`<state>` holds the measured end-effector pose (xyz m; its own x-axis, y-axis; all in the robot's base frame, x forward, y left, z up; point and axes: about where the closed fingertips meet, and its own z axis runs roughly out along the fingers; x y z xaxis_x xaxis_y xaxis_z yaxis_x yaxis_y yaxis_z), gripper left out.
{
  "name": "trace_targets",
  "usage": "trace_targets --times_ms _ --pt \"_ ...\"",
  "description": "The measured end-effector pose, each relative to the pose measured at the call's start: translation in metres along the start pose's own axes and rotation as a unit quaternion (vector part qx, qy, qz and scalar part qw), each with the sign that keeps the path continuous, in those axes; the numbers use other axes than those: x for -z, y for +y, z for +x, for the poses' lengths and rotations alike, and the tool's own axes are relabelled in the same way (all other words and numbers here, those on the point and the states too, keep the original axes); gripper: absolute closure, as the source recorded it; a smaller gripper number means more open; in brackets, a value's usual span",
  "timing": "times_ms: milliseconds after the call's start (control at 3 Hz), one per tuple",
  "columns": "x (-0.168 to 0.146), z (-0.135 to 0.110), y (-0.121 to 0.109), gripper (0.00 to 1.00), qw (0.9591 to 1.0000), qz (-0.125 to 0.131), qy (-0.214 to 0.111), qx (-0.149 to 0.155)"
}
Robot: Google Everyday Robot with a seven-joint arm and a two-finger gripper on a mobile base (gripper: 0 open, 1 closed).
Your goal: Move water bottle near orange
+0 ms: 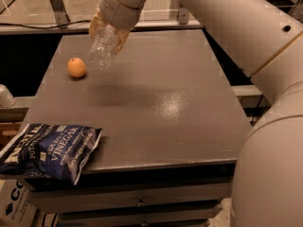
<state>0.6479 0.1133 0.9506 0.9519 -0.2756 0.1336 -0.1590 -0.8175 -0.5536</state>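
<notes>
The clear crinkled water bottle (103,47) hangs tilted in the air above the far left part of the grey table (156,103), held at its upper end. My gripper (108,28) is shut on the water bottle, its fingers partly hidden behind the wrist. The orange (76,67) rests on the table just left of and below the bottle's lower end, a short gap apart.
A blue chip bag (49,150) lies at the table's front left corner, overhanging the edge. My large white arm (246,41) spans the right side. A rail runs behind the table's far edge. A white object (5,96) sits off the left side.
</notes>
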Motion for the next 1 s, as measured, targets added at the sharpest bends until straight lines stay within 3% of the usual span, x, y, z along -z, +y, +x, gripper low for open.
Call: trace_targets --times_ms 667,1000 --pt "-0.029 -0.006 -0.028 1.00 0.9996 0.004 -0.022 0.019" --pt "-0.037 -0.007 -0.030 1.00 0.9995 0.003 -0.026 0.020"
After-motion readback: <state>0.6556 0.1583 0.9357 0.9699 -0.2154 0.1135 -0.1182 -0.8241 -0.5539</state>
